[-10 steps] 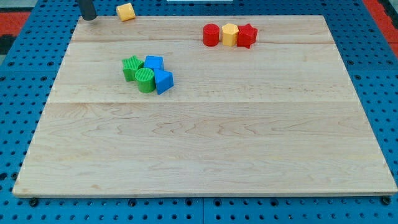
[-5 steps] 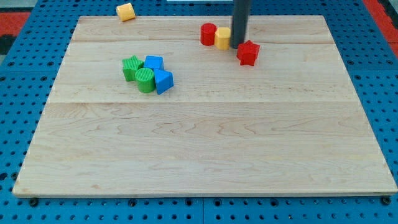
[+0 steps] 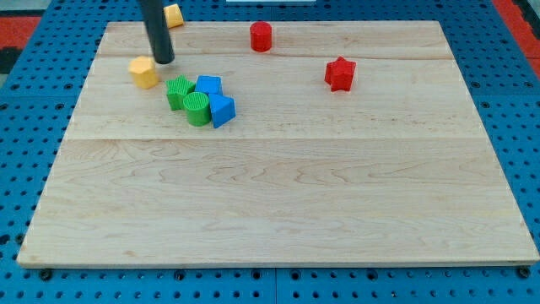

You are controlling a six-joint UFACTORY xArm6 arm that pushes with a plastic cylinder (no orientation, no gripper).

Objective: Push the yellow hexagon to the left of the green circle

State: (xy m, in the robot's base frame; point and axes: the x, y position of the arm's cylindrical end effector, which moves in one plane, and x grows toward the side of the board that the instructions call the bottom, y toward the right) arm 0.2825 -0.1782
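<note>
The yellow hexagon [image 3: 143, 73] lies on the wooden board [image 3: 278, 211] at the upper left, a little left of the green star [image 3: 178, 91]. The green circle [image 3: 197, 108] sits just below and right of the star, touching it and the blue blocks. My tip [image 3: 163, 62] rests on the board just right of and above the yellow hexagon, close to it, and above the green star.
Two blue blocks [image 3: 214, 99] press against the green circle's right side. A red cylinder [image 3: 261, 36] stands near the top edge. A red star [image 3: 340, 73] lies to the right. Another yellow block [image 3: 174, 14] sits at the board's top edge behind the rod.
My tip has swept left across the board's top, carrying the yellow hexagon from between the red blocks to beside the green star. The red cylinder shifted up and left.
</note>
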